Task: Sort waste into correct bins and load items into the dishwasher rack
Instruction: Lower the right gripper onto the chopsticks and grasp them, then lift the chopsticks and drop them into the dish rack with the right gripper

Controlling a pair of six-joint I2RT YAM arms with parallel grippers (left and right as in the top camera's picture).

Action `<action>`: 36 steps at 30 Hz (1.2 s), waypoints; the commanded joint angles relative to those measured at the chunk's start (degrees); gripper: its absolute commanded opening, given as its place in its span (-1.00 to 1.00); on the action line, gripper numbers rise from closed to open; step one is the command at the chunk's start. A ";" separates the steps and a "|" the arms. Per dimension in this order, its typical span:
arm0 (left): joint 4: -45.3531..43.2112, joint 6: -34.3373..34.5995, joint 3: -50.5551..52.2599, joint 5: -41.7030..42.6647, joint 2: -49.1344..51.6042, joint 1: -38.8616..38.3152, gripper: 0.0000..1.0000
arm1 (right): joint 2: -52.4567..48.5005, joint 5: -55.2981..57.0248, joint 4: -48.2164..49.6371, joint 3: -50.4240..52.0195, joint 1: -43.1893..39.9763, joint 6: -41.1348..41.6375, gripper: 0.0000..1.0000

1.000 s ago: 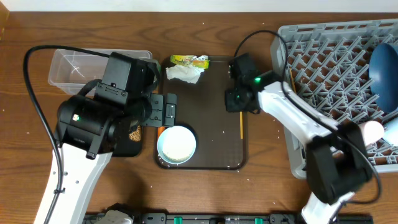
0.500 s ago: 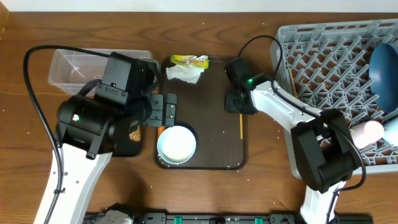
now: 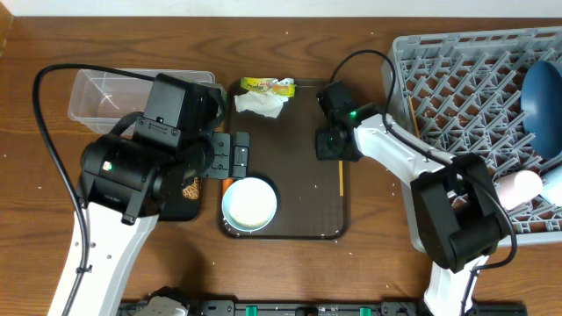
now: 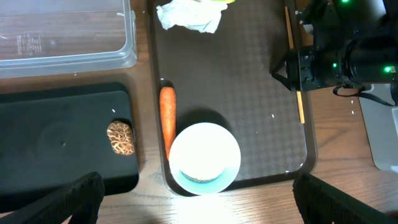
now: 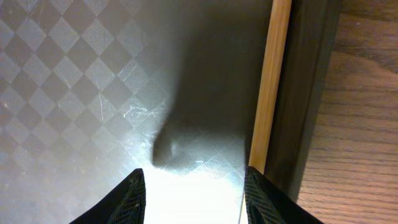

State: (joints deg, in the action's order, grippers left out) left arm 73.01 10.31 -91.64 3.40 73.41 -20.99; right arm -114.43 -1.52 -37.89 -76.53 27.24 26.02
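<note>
Wooden chopstick [image 5: 271, 81] lies against right rim of serving tray [image 5: 309, 93], so your right gripper [image 5: 194, 180] hangs parted, empty, just inboard; left gripper [image 4: 198, 183] wide, idle.

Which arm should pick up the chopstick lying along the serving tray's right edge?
Right. The right gripper hangs low directly over the chopstick, jaws apart, nothing held. The left gripper hovers across the serving tray, near the white bowl.
</note>
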 commanded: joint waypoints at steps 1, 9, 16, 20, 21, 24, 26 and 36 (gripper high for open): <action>-0.17 0.07 -0.48 -0.87 0.02 0.24 0.96 | 2.82 0.68 -0.31 0.17 -0.68 -2.34 -0.10; -0.17 0.07 -0.48 -0.87 0.02 0.24 0.96 | 2.51 1.01 -1.33 0.26 -2.64 -1.18 -0.17; -0.17 0.07 -0.48 -0.85 0.02 0.24 0.96 | -1.07 0.61 -1.09 0.26 -1.95 0.11 -0.21; -0.17 0.09 -0.48 -0.87 0.02 0.24 0.95 | -3.30 -0.04 -0.70 0.26 -1.29 0.09 -0.40; -0.17 0.09 -0.48 -0.85 0.02 0.24 0.96 | -3.50 -0.02 -0.68 0.26 -1.09 0.09 -0.41; -0.13 0.09 -0.48 -0.85 0.02 0.24 0.95 | -3.50 0.00 -0.42 0.26 -0.79 0.09 -0.58; -0.15 0.09 -0.48 -0.85 0.02 0.24 0.96 | -3.50 0.00 -0.02 0.26 -0.81 0.09 -0.63; 0.04 0.07 -0.48 -0.87 0.02 0.24 0.96 | 2.69 1.31 -2.95 -2.99 -1.11 -4.98 -0.98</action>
State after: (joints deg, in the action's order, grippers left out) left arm 73.03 10.31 -91.64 3.40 73.41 -20.99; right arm -115.83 -1.17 -39.68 -77.32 25.87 24.38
